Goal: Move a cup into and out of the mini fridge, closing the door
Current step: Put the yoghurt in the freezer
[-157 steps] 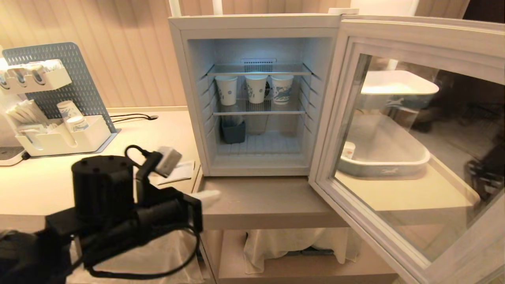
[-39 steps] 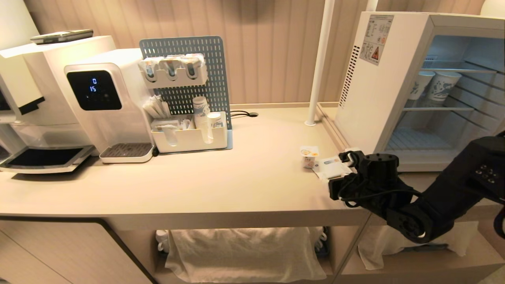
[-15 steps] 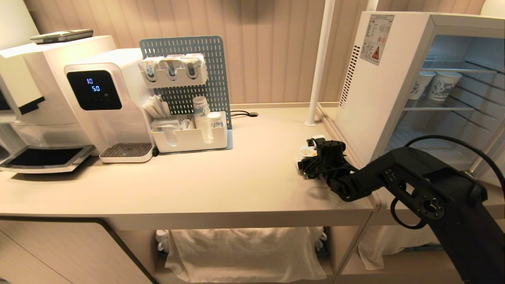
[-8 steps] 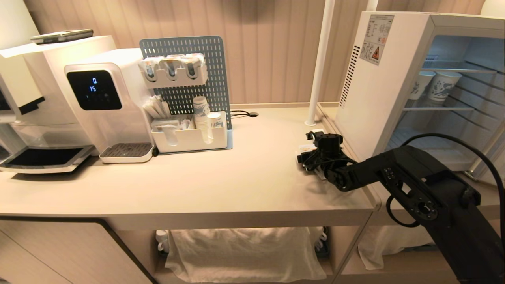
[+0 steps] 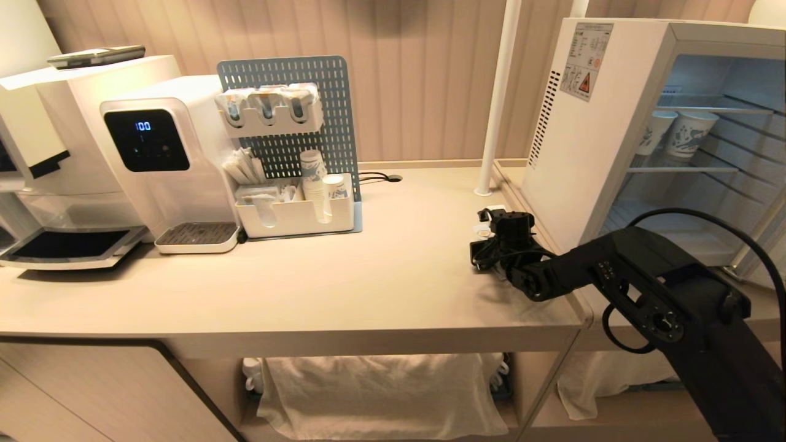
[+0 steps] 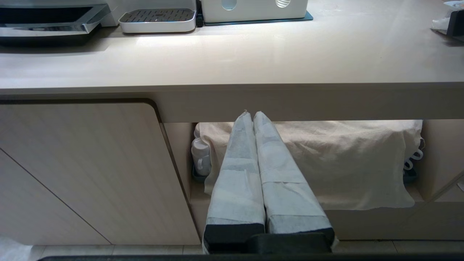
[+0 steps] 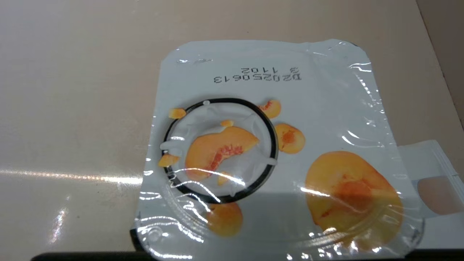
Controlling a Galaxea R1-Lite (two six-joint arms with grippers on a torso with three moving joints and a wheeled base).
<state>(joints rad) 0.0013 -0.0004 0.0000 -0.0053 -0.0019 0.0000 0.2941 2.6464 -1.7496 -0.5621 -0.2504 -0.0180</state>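
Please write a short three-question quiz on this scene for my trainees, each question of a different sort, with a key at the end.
1. True or false: the mini fridge stands open, with its inside in view.
2. Where is the cup?
A. On the counter beside the fridge, under the right gripper
B. On a wire shelf inside the fridge
C. In the white organiser by the pegboard
3. Short answer: what stands on the shelf inside the fridge?

Key: 1 true; 2 A; 3 paper cups with blue patterns.
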